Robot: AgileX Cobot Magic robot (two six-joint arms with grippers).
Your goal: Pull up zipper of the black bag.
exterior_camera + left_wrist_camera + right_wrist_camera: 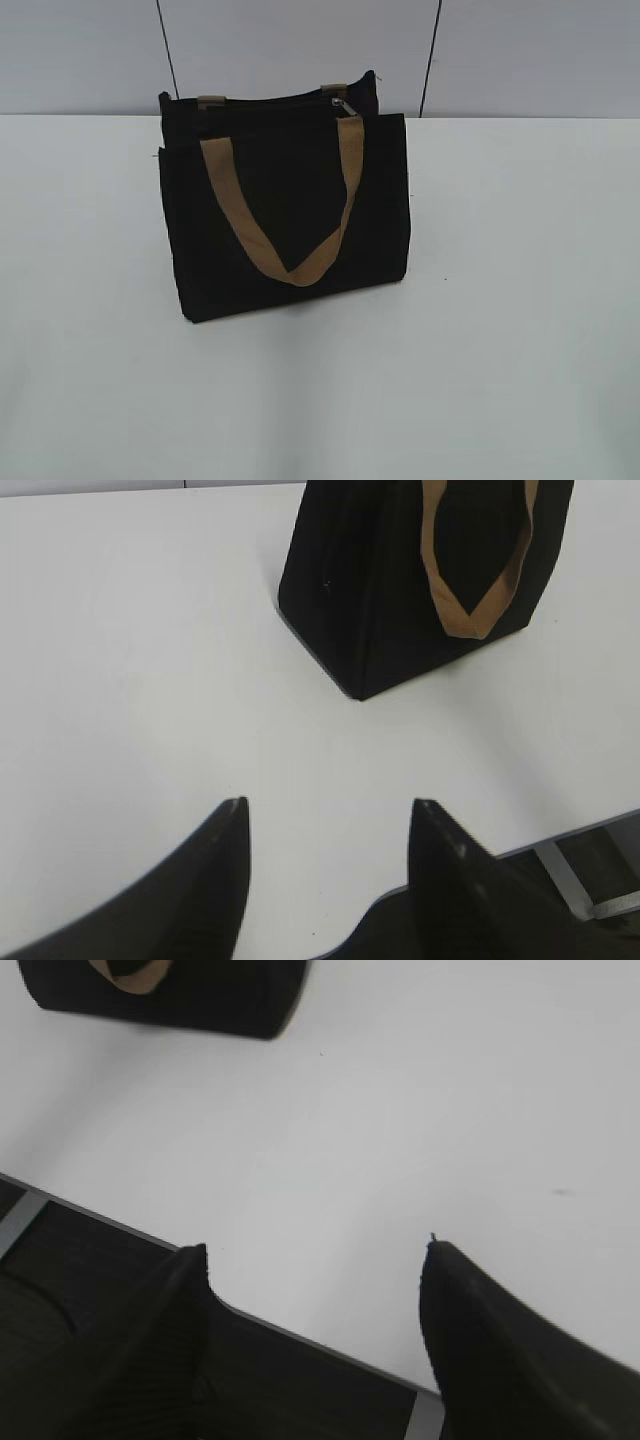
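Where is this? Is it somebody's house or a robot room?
Probably a robot test room, not a house. A boxy black fabric bag stands alone on a plain white table, pale panelled wall behind. Two open black grippers hover near the table's edge.

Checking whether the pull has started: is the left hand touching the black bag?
Apart. The left wrist view shows the open left hand over bare white table, with a clear gap to the black bag.

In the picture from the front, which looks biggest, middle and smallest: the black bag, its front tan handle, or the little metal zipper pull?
Largest to smallest, as seen in the exterior view:
1. black bag
2. front tan handle
3. metal zipper pull, just a tiny glint at the top edge
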